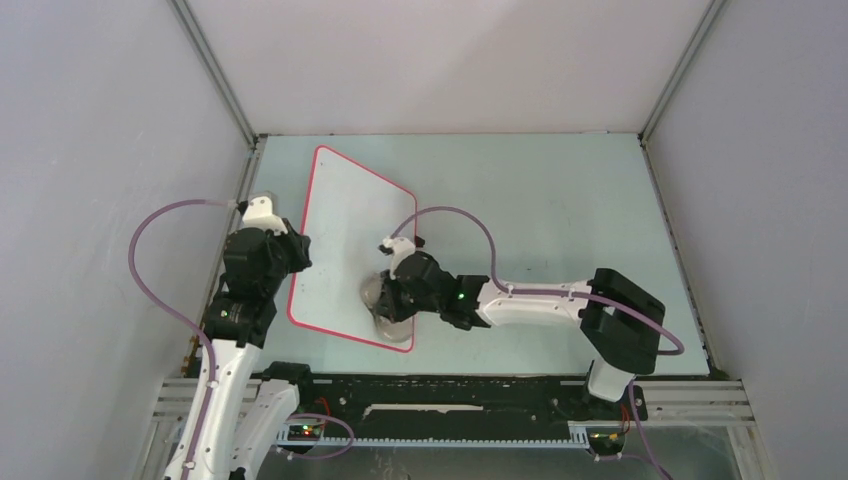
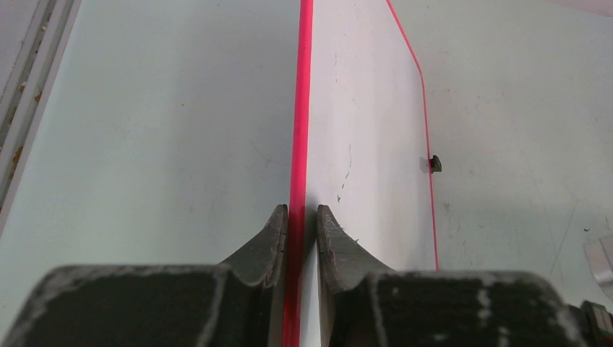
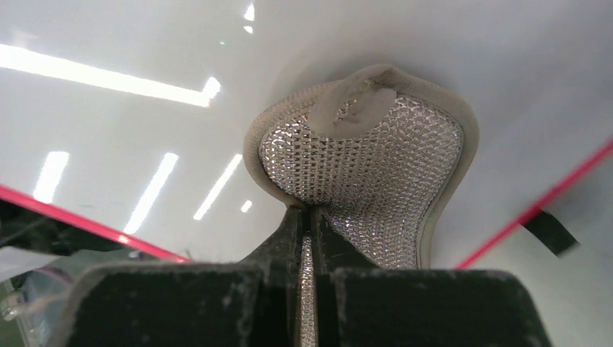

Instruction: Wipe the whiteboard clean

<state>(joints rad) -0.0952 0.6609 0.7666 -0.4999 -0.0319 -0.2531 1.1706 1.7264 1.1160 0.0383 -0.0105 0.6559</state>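
The whiteboard [image 1: 350, 235] is a white board with a red-pink rim, held up tilted at the left of the table. My left gripper [image 1: 296, 252] is shut on its left edge; in the left wrist view the gripper [image 2: 302, 217] pinches the red rim of the whiteboard [image 2: 361, 123]. A black clip [image 2: 435, 164] sits on the right edge. My right gripper [image 1: 385, 292] is shut on a grey knobbly cloth pad [image 1: 380, 305] and presses it on the board's near part. In the right wrist view the gripper [image 3: 312, 215] grips the cloth pad [image 3: 369, 166] against the whiteboard [image 3: 144, 137]. No handwriting shows, only faint specks.
The pale green table [image 1: 560, 220] stretches to the right of the board. Grey enclosure walls [image 1: 100, 150] stand left, right and behind. The right arm's body [image 1: 620, 320] lies across the near right.
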